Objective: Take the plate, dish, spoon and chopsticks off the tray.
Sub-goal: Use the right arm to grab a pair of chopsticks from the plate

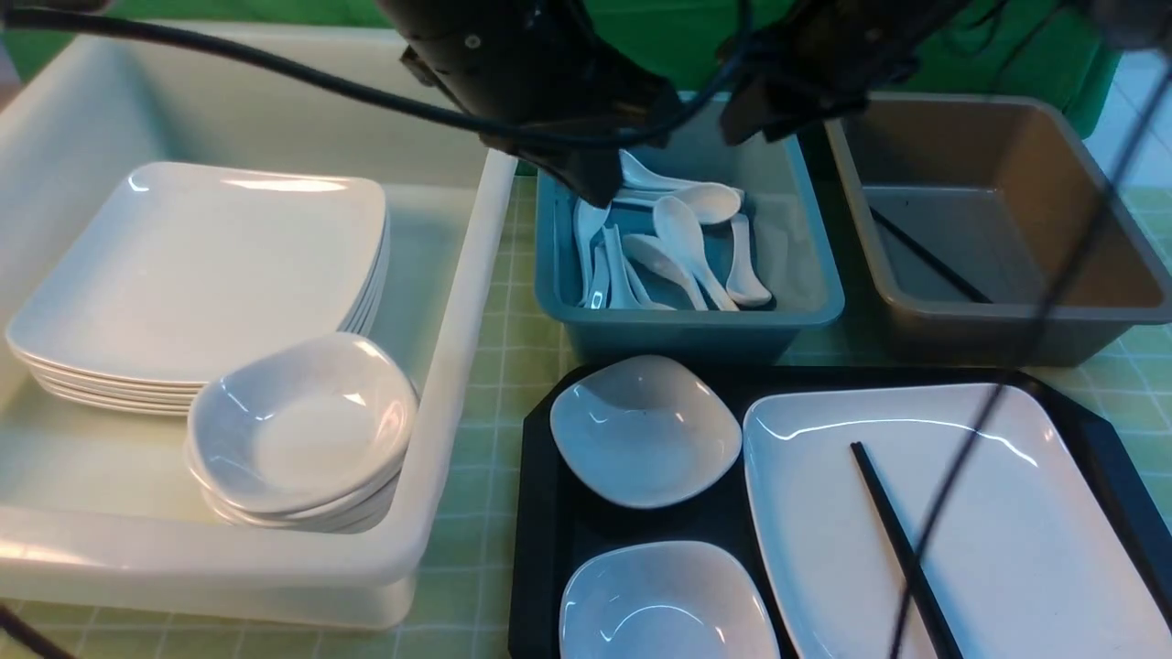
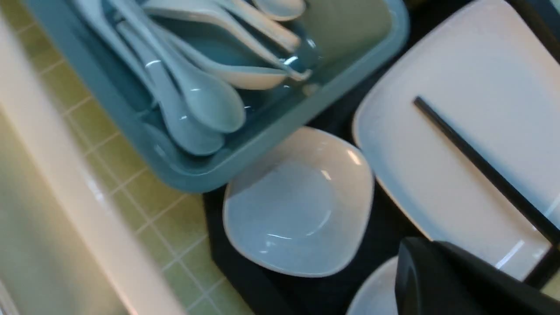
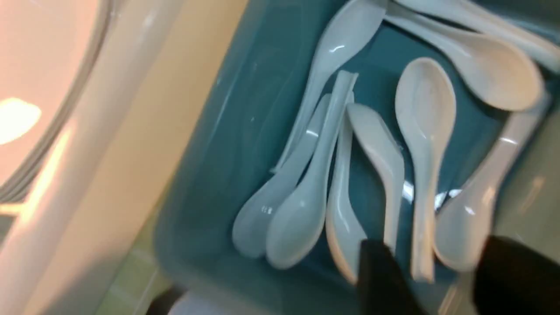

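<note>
Right pincer [image 3: 437, 253]: released, above spoons [image 3: 306, 210] in the teal tub [image 3: 210, 183].
Left pincer [image 1: 600, 188]: clenched, empty.
Chopstick [image 1: 902, 549]: on the plate [image 1: 1016, 494], tray's [image 1: 540, 513] right side, lying far-left to near-right; right arm [image 1: 824, 55] nearer.

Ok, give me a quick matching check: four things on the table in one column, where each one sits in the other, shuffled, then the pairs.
Things:
1. spoons
2. stack of plates
3. plate with a chopstick on it
4. lone chopstick

Places:
A. black tray
B. brown tub
C. teal tub
D. white bin

Pairs: 1-C, 2-D, 3-A, 4-B.
</note>
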Tool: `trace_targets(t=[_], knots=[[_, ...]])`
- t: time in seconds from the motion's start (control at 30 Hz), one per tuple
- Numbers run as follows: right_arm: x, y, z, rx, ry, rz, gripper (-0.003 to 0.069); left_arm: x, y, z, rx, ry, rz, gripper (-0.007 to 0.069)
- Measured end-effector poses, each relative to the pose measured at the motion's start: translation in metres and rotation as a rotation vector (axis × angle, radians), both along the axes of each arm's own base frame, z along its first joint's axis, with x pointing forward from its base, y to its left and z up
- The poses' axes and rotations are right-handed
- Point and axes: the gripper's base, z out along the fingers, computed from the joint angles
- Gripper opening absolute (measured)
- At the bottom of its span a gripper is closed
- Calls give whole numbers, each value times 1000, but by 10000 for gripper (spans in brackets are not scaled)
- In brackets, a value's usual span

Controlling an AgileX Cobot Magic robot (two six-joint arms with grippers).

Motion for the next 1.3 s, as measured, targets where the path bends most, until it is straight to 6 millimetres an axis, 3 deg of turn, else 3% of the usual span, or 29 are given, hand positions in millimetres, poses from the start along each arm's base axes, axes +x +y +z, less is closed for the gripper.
trace_targets(t=[0.07, 0.13, 0.17, 0.23, 0.27, 0.3, 0.33, 0.37, 0.43, 0.53, 0.77, 0.93, 1.07, 1.17, 1.2, 1.3], knots=[[-34, -16, 13, -64, 13, 0, 74, -22, -10, 11, -7, -27, -58, -20], [-72, -33, 22, -132, 19, -11, 28, -38, -17, 14, -9, -31, -99, -20], [-90, -43, 12, -185, 57, -16, 25, -51, -22, 16, -8, -30, -134, -20], [-123, -57, 1, -232, 85, -22, 57, -65, -29, 10, 6, -8, -175, -20], [-140, -64, -20, -251, 117, -25, 102, -72, -34, -1, 27, 21, -199, -20], [-143, -65, -23, -256, 126, -24, 111, -74, -36, -2, 31, 26, -207, -20], [-160, -70, -50, -264, 147, -30, 209, -81, -42, -20, 65, 69, -234, -20], [-161, -71, -53, -267, 149, -31, 232, -83, -44, -24, 72, 78, -240, -20], [-174, -75, -90, -289, 191, -33, 354, -89, -52, -45, 89, 105, -253, -20], [-177, -76, -122, -312, 241, -32, 431, -94, -59, -60, 81, 117, -253, -20], [-161, -71, -176, -355, 356, -28, 453, -97, -63, -77, 53, 144, -221, -20], [-156, -67, -193, -375, 403, -14, 454, -96, -63, -77, 41, 141, -209, -20], [-155, -66, -193, -377, 399, -12, 447, -95, -64, -77, 29, 134, -200, -20], [-154, -66, -193, -380, 398, -11, 385, -95, -64, -77, 26, 131, -199, -20], [-154, -66, -194, -379, 398, -11, 295, -95, -64, -77, 25, 130, -199, -20], [-155, -66, -194, -384, 406, -4, 141, -95, -64, -77, 25, 130, -199, -20]])
